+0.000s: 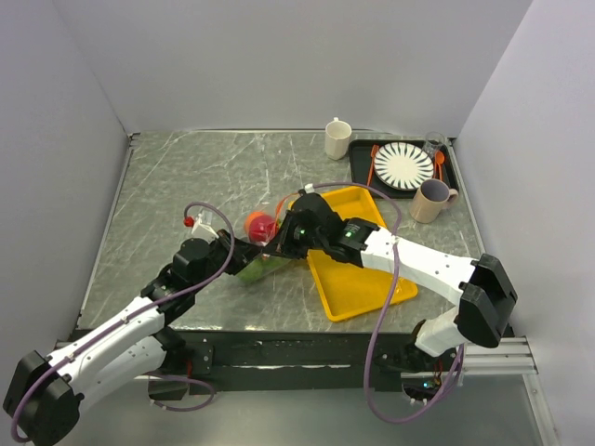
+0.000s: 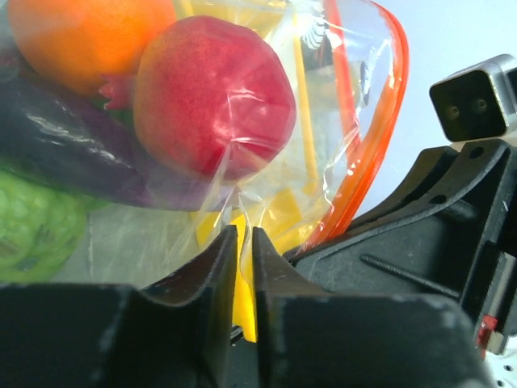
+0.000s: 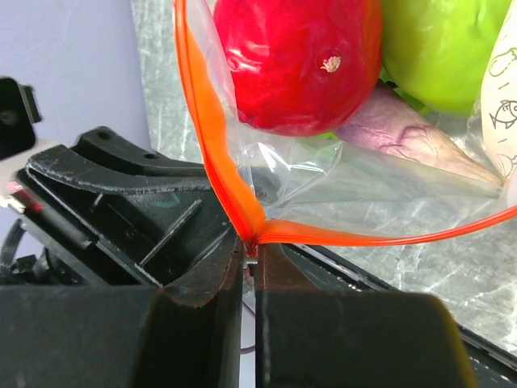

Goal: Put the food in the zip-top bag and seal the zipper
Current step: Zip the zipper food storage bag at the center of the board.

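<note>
The zip-top bag [image 1: 268, 249] lies on the marble table between my two grippers, holding the food. In the left wrist view the orange fruit [image 2: 89, 36], red fruit [image 2: 214, 97], a dark purple one [image 2: 65, 145] and a green one [image 2: 36, 226] lie inside it. My left gripper [image 2: 242, 234] is slightly open around the bag's clear plastic below the fruit. My right gripper [image 3: 250, 255] is shut on the zipper [image 3: 388, 236] at a corner where the orange-red strip bends. The red fruit [image 3: 295, 56], a green one [image 3: 444, 48] and a purple one [image 3: 412, 133] sit just behind the strip.
A yellow tray [image 1: 358, 279] lies right of the bag, under my right arm. At the back right stand a white cup [image 1: 337, 138], a black tray with a striped plate [image 1: 403, 165] and an orange spoon [image 1: 438, 165], and a mauve mug [image 1: 431, 200]. Walls enclose the table.
</note>
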